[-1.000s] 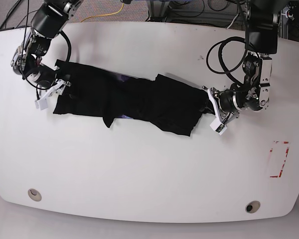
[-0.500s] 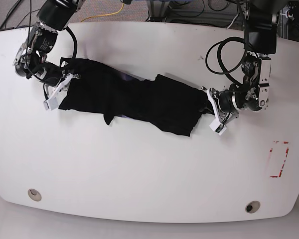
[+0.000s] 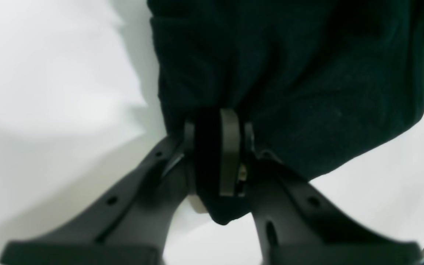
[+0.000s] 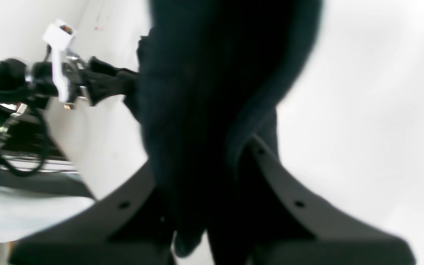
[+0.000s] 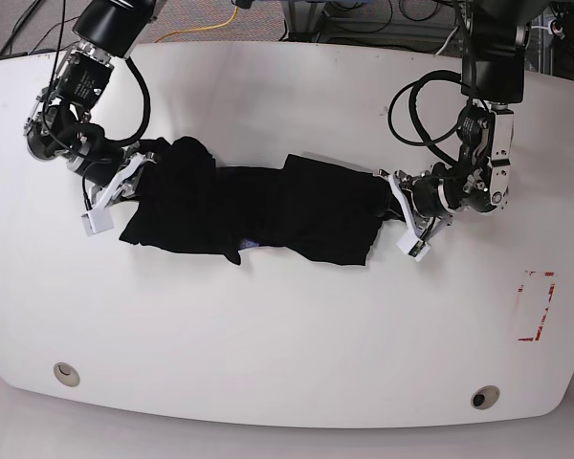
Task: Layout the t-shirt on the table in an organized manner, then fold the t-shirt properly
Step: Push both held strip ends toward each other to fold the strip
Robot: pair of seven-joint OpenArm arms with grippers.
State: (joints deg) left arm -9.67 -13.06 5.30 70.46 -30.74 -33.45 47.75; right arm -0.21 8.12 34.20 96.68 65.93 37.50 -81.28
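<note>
1. Since the earlier frame, your right gripper [image 5: 134, 184] has risen and closed on its end of the t-shirt [image 5: 258, 206], so the cloth now bunches up beside it.
2. Your left gripper [image 5: 394, 196] has shifted slightly toward the middle with the opposite end.
3. Left fingers [image 3: 229, 154] are clamped on a fold of black fabric, which fills the gap between them and spreads out ahead.
4. Right fingers [image 4: 271, 162] appear closed on the shirt too, though that wrist view is blurred and dark.
5. You have the t-shirt lying across the middle of the surface [image 5: 287, 325], stretched loosely between both arms, rumpled and still unfolded.
</note>
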